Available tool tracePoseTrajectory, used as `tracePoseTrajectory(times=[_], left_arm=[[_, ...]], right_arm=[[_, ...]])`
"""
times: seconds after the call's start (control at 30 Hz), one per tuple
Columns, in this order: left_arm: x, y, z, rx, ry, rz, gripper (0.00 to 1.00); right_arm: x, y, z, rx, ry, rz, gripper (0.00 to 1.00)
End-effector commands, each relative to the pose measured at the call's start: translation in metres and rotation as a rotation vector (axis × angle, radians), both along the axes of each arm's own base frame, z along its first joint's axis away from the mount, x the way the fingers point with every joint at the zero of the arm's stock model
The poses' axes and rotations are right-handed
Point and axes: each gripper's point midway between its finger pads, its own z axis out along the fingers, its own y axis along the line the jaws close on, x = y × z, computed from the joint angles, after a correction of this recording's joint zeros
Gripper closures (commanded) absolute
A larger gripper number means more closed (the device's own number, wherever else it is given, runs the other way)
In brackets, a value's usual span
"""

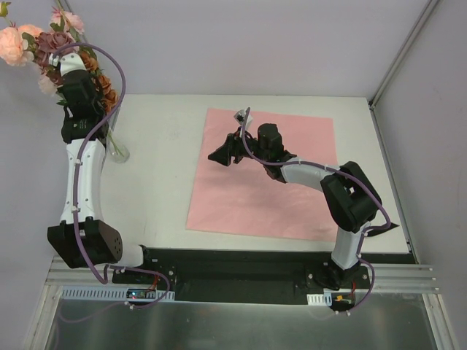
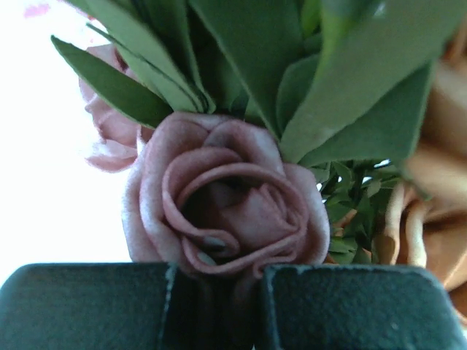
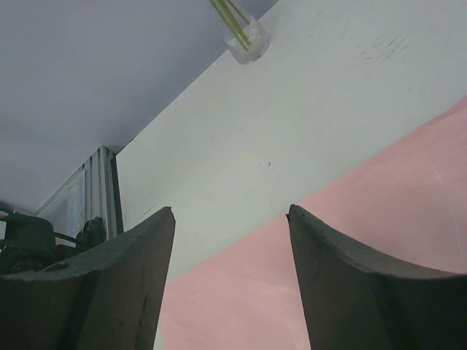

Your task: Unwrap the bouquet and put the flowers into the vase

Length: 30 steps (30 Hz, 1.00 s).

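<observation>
At vase (image 3: 248, 40): left claw (image 2: 217, 281) clamps flowers (image 2: 226, 197) | right claw (image 3: 232, 211) wide above pink paper (image 3: 379, 204)

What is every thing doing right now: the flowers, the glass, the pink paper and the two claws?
flowers: unwrapped, standing up, stems down in the vase.
vase: upright on the table, stems inside.
pink paper: spread flat on the table, nothing wrapped in it.
left gripper: shut on the flowers, just under a mauve rose.
right gripper: open, empty, over the pink paper's edge.
</observation>
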Motion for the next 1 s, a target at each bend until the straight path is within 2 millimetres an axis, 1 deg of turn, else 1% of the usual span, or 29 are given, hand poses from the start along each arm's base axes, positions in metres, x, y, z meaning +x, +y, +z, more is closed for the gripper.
tracePoseTrajectory(times=[0.0,0.17,0.2,0.27,0.3,0.33,0.37,0.43,0.47,0.73,0.9,0.97], left_arm=[[0.006,-0.003,-0.043,-0.035,0.109,-0.042,1.0],[0.008,-0.002,-0.055,-0.059,0.114,-0.04,1.0],[0.008,-0.001,-0.06,-0.059,0.122,-0.036,1.0],[0.007,0.0,-0.063,-0.056,0.123,-0.028,1.0],[0.006,0.0,-0.07,-0.058,0.131,-0.024,1.0],[0.007,0.001,-0.069,-0.075,0.106,-0.011,1.0],[0.006,0.002,-0.076,-0.076,0.116,0.0,1.0],[0.006,0.004,-0.078,-0.077,0.109,0.007,1.0],[0.004,0.004,-0.084,-0.079,0.115,0.008,1.0],[0.005,0.006,-0.096,-0.08,0.112,0.016,1.0],[0.003,0.008,-0.109,-0.091,0.13,0.03,1.0],[0.001,0.009,-0.11,-0.091,0.13,0.038,1.0]], right_arm=[[0.004,0.006,0.026,0.05,-0.059,0.021,0.34],[0.004,0.006,0.026,0.047,-0.059,0.023,0.34],[0.005,0.006,0.024,0.045,-0.056,0.02,0.34],[0.005,0.006,0.024,0.045,-0.057,0.022,0.34],[0.005,0.006,0.026,0.047,-0.06,0.02,0.34],[0.004,0.007,0.025,0.046,-0.056,0.023,0.34],[0.004,0.007,0.025,0.046,-0.058,0.025,0.34],[0.005,0.006,0.024,0.045,-0.054,0.022,0.34],[0.005,0.006,0.024,0.043,-0.056,0.022,0.34],[0.006,0.007,0.023,0.041,-0.051,0.022,0.34],[0.006,0.007,0.022,0.039,-0.051,0.022,0.34],[0.006,0.007,0.021,0.038,-0.05,0.022,0.34]])
